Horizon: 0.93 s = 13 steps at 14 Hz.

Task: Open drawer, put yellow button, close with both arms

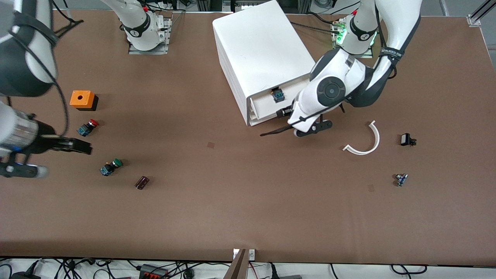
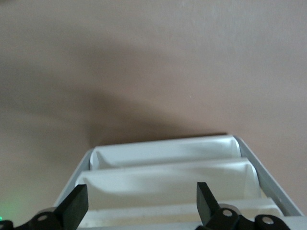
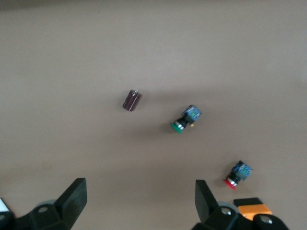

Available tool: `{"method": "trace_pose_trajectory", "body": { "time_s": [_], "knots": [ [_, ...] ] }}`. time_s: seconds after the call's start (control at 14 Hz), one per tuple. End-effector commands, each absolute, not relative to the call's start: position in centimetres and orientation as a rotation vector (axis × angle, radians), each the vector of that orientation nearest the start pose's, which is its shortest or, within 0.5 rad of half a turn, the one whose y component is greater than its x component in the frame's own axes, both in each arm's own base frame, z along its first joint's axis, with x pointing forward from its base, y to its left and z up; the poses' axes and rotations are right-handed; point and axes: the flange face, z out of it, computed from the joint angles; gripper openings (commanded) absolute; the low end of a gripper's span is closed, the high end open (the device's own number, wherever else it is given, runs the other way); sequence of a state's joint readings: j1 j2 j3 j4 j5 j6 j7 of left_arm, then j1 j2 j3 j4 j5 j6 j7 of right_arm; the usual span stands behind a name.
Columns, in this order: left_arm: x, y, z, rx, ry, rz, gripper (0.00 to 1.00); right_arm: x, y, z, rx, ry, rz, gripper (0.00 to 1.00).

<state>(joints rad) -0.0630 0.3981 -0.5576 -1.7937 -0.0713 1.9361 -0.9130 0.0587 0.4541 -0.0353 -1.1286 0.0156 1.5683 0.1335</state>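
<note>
The white cabinet stands at the middle of the table near the arms' bases. Its top drawer is pulled out a little. In it lies a button's black-and-blue body; its cap is hidden, so I cannot see its colour. My left gripper is in front of the drawer fronts, open and empty. In the left wrist view it hangs over the stepped drawer fronts. My right gripper is open and empty over the table at the right arm's end, also in its wrist view.
At the right arm's end are an orange box, a red-capped button, a green-capped button and a dark maroon part. Toward the left arm's end lie a white curved strip, a black part and a small blue part.
</note>
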Motion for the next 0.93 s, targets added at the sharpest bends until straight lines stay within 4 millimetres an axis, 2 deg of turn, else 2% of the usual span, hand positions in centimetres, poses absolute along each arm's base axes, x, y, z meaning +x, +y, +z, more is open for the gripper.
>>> {"method": "trace_pose_trajectory", "body": {
  "time_s": [0.0, 0.21, 0.36, 0.71, 0.86],
  "knots": [
    [48.5, -35.5, 35.0, -3.086, -0.536, 0.566, 1.00, 64.3, -1.5, 57.9, -3.121, 0.133, -0.038, 1.00],
    [47.4, -36.5, 34.8, -3.070, -0.549, 0.580, 1.00, 62.9, -2.6, 60.7, -3.138, 0.065, -0.094, 1.00],
    [47.1, -36.8, 34.9, -3.069, -0.538, 0.585, 1.00, 62.2, -3.1, 61.6, -3.149, -0.008, -0.108, 1.00],
    [46.5, -37.2, 35.0, -3.044, -0.560, 0.606, 1.00, 59.4, -3.7, 61.3, -3.155, 0.009, -0.028, 1.00],
    [46.2, -37.6, 35.3, -3.051, -0.542, 0.607, 1.00, 57.9, -3.6, 60.2, -3.175, 0.016, -0.063, 1.00]
  ]
}}
